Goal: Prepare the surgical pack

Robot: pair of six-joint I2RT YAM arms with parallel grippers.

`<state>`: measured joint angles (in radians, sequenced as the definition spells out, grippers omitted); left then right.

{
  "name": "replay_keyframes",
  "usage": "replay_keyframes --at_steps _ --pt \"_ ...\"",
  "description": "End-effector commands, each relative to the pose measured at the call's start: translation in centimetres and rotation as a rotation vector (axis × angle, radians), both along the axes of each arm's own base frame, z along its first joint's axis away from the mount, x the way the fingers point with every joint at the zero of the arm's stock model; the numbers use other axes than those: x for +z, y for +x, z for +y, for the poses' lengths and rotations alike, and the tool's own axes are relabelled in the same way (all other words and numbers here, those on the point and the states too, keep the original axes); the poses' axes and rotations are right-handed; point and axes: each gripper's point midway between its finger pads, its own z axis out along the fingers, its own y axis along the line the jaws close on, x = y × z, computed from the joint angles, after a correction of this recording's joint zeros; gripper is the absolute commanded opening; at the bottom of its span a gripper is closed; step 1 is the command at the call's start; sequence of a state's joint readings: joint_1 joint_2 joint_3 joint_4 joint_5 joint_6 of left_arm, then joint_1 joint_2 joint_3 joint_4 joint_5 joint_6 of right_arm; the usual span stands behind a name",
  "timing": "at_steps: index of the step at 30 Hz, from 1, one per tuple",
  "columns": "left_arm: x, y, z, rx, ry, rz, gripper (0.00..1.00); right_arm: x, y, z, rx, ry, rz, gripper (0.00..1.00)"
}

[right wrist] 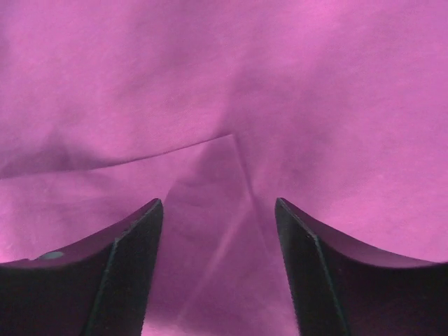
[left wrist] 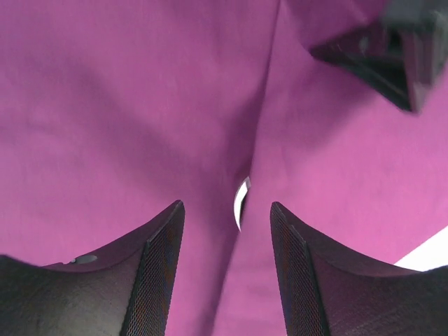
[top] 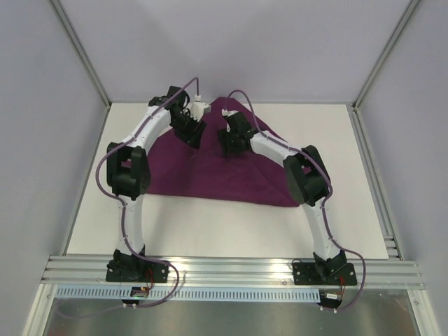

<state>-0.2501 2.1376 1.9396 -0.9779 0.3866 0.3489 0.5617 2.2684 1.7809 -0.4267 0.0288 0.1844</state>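
Note:
The surgical pack [top: 210, 171] is a plum-purple drape lying folded into a rough triangle across the middle of the white table. My left gripper [top: 193, 133] hangs over its upper left part, open, with only cloth [left wrist: 140, 105] showing between its fingers. A fold edge [left wrist: 262, 126] runs down between them, with a small gap showing white. My right gripper [top: 228, 145] is over the upper middle of the drape, open, above a folded corner [right wrist: 231, 136] of the cloth. The right gripper [left wrist: 388, 56] shows as a dark blur in the left wrist view.
The white table [top: 210, 227] lies bare in front of the drape. Grey enclosure walls and metal posts [top: 84, 56] stand at the left, back and right. An aluminium rail [top: 231, 269] carries both arm bases at the near edge.

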Motion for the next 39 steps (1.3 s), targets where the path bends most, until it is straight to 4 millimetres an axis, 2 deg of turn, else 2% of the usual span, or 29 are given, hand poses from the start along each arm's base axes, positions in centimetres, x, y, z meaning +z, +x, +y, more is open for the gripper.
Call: replay_keyframes --at_steps 1,4,6,7,8,9,10,11,12,14,15,16,18,19,23,25,26,27,29,30,34,35,36,37,38,39 --pt "0.3 2.0 -2.6 -0.020 -0.042 -0.040 0.61 3.4 2.4 -1.0 -0.072 0.023 -0.058 0.69" --pt "-0.7 2.4 -4.4 -0.057 -0.046 -0.029 0.60 7.3 4.1 -2.3 -0.106 0.095 -0.077 0.70" --pt "-0.9 2.4 -5.4 -0.078 -0.073 -0.014 0.57 9.1 4.5 -3.2 -0.114 0.100 -0.099 0.67" --pt "-0.9 2.2 -5.9 -0.087 -0.094 -0.005 0.51 10.5 3.9 -2.5 -0.067 0.145 -0.100 0.65" --pt "-0.9 2.1 -6.3 -0.092 -0.112 0.005 0.49 11.2 3.5 -1.8 -0.023 0.173 -0.109 0.61" --pt "-1.1 1.9 -6.7 -0.101 -0.136 0.021 0.46 11.3 2.8 -1.3 0.009 0.206 -0.095 0.50" --pt "-1.4 1.8 -6.8 -0.103 -0.139 0.030 0.43 10.8 0.9 -0.2 0.074 0.268 -0.041 0.45" --pt "-1.7 1.6 -6.8 -0.107 -0.139 0.040 0.39 10.2 0.0 0.4 0.101 0.304 -0.008 0.39" --pt "-2.5 1.2 -6.7 -0.111 -0.136 0.068 0.37 10.2 -0.3 1.1 0.110 0.358 0.005 0.30" --pt "-3.4 0.8 -6.6 -0.104 -0.129 0.100 0.33 8.4 -1.6 2.2 0.160 0.421 0.077 0.21" --pt "-4.3 0.6 -6.4 -0.097 -0.112 0.123 0.33 7.7 -2.0 2.7 0.155 0.443 0.115 0.13" --pt "-4.8 0.5 -6.2 -0.087 -0.104 0.138 0.32 5.9 -2.2 3.2 0.164 0.456 0.166 0.10" --pt "-6.0 0.5 -6.0 -0.074 -0.082 0.158 0.32 4.2 -2.4 3.7 0.161 0.476 0.220 0.02" --pt "-6.4 0.3 -5.9 -0.070 -0.079 0.171 0.31 2.5 -2.5 3.9 0.165 0.489 0.264 0.00" --pt "-7.1 -0.6 -6.0 -0.055 -0.088 0.228 0.29 -0.4 -3.6 4.9 0.187 0.542 0.384 0.00" --pt "-7.4 -1.5 -5.9 -0.043 -0.091 0.259 0.27 -1.8 -3.6 4.1 0.130 0.530 0.428 0.01" --pt "-6.8 -1.7 -5.9 -0.031 -0.100 0.255 0.27 -2.4 -4.0 3.7 0.110 0.531 0.453 0.00" --pt "-7.6 -2.3 -5.8 -0.028 -0.103 0.263 0.27 -2.8 -4.2 3.6 0.100 0.539 0.465 0.00" --pt "-7.6 -2.6 -5.8 -0.018 -0.112 0.248 0.27 -2.4 -4.2 3.6 0.098 0.557 0.442 0.01" --pt "-7.6 -2.6 -5.7 -0.015 -0.111 0.245 0.27 -2.8 -4.6 3.4 0.093 0.552 0.455 0.01" --pt "-6.7 -1.7 -5.7 -0.013 -0.097 0.215 0.28 -2.4 -3.7 2.6 0.055 0.502 0.421 0.01" --pt "-5.6 -0.9 -5.7 -0.010 -0.094 0.186 0.28 -2.2 -3.1 2.2 0.053 0.478 0.398 0.01" --pt "-5.0 -0.4 -5.7 -0.010 -0.091 0.165 0.29 -0.6 -1.7 2.2 0.046 0.469 0.350 0.02" --pt "-4.2 0.0 -5.7 -0.008 -0.091 0.142 0.30 -0.3 -0.2 1.0 -0.007 0.424 0.307 0.03" --pt "-2.4 1.0 -5.6 -0.004 -0.086 0.088 0.31 0.1 0.1 0.0 -0.045 0.384 0.307 0.05" --pt "-1.5 1.5 -5.6 -0.003 -0.082 0.057 0.31 1.5 1.2 -0.8 -0.073 0.358 0.266 0.05"
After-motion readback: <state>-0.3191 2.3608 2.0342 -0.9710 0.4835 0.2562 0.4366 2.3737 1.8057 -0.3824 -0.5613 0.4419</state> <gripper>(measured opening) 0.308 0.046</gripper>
